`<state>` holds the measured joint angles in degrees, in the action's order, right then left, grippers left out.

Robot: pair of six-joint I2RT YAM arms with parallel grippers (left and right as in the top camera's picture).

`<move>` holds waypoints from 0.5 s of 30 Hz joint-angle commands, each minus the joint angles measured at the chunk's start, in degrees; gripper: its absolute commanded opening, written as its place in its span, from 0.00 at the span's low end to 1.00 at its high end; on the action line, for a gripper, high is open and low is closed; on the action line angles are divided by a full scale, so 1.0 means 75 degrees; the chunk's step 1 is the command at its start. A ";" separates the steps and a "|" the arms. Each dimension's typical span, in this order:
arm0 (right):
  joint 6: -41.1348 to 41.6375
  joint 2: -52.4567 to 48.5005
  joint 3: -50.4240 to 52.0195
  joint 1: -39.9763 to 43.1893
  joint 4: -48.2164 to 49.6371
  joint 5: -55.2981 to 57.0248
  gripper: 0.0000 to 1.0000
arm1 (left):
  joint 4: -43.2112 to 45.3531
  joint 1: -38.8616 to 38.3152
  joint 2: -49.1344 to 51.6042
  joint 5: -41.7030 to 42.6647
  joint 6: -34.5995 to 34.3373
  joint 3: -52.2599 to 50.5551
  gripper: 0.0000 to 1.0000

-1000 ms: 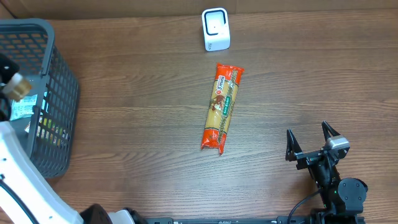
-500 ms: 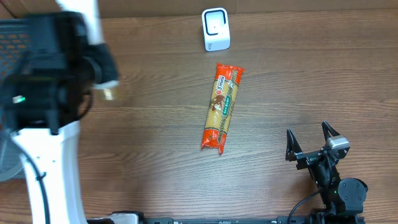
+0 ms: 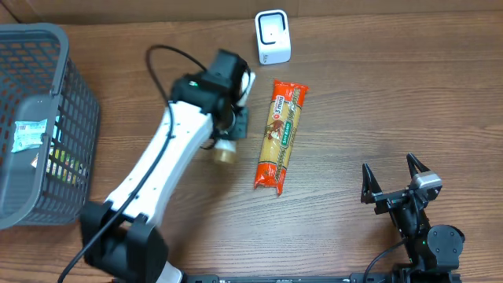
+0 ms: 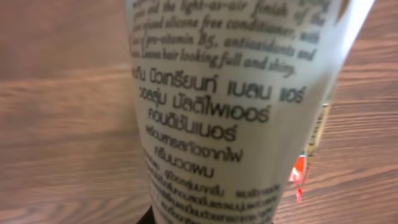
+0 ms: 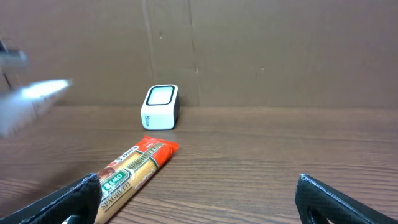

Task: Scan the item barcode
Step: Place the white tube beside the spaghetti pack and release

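Wood-grain table [image 3: 377, 94] runs back to a brown cardboard wall [image 5: 280, 50]. Nearest, by the front right edge, the right gripper [image 3: 393, 182] is held above the table with its two black fingers spread wide, holding nothing. Its own camera looks out between them toward the spaghetti packet and the scanner.

Beyond it, mid-table, a spaghetti packet [image 3: 281, 137] lies flat with orange ends and a green label, its long axis pointing roughly at the far edge. Just left of the packet and apart from it, the left gripper [image 3: 234, 124] is clamped on a conditioner tube [image 3: 226, 154]. From overhead the tube's gold cap and part of its body show, the cap poking toward the front. The left wrist camera is filled by the conditioner tube [image 4: 236, 112] itself — a grey body printed with Thai script and small English lines mentioning silicone free conditioner. Whether the tube clears the wood I cannot tell.

Farthest back, a white barcode scanner [image 3: 273, 37] stands upright close to the wall, beyond the packet's far end and apart from the tube. The right wrist view shows its rounded front window, which the overhead view flattens.

Only the overhead view shows the grey mesh basket [image 3: 75, 102] at the left edge, cut by the frame, with packets inside. Open wood stretches right of the packet to the table's right side — and between the basket and the white arm.
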<state>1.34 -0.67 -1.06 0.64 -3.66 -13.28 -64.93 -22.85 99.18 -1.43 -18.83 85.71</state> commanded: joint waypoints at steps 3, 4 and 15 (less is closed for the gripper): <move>0.0015 0.0067 0.0082 -0.0041 0.0041 0.0026 1.00 | 0.0737 -0.0114 0.0227 0.0350 -0.0868 -0.0828 0.04; 0.0012 0.0067 0.0082 -0.0041 0.0041 0.0026 1.00 | 0.1090 -0.0187 0.0312 0.0466 -0.0868 -0.1134 0.04; 0.0015 0.0067 0.0082 -0.0041 0.0041 0.0026 1.00 | 0.2702 -0.0673 0.1032 0.1003 -0.0944 -0.2107 0.51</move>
<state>1.34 -0.67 -1.06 0.64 -3.66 -13.28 -45.71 -27.75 106.98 3.90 -24.75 69.60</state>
